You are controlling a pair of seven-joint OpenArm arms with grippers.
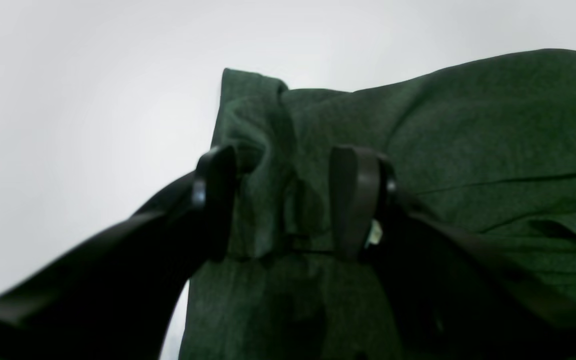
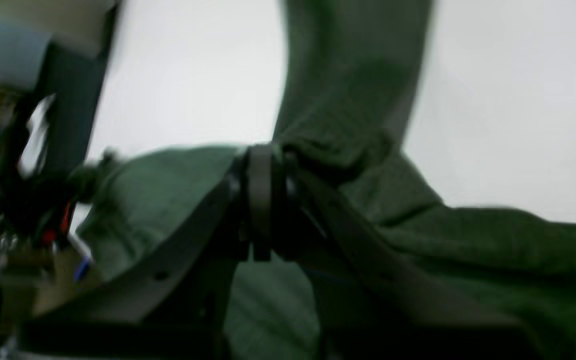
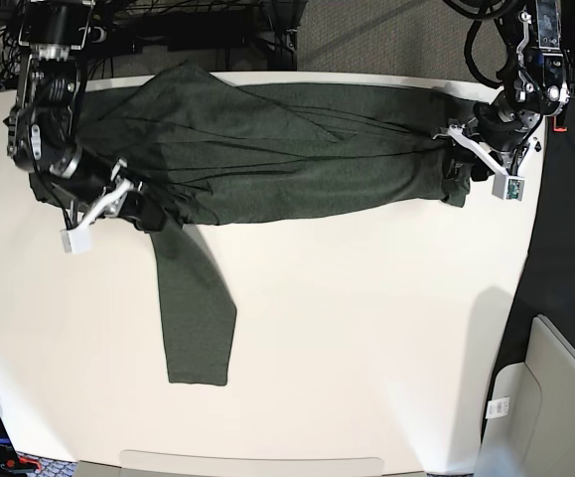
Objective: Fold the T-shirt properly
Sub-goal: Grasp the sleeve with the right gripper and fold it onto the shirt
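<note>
The dark green T-shirt (image 3: 297, 159) lies stretched across the far part of the white table (image 3: 366, 348). One long sleeve (image 3: 198, 318) trails toward the front. My right gripper (image 3: 136, 194) is at the shirt's left end, where that sleeve starts. In the right wrist view the right gripper (image 2: 260, 150) is shut on a fold of the T-shirt (image 2: 493, 250). My left gripper (image 3: 458, 164) is at the shirt's right end. In the left wrist view the left gripper (image 1: 285, 155) is open, its fingers (image 1: 215, 200) astride a bunched fold of the T-shirt (image 1: 493, 130).
Cables and dark equipment (image 3: 217, 30) crowd the table's far edge. A beige bin (image 3: 555, 397) stands off the table's right side at the front. Bare white tabletop spreads in front of the shirt.
</note>
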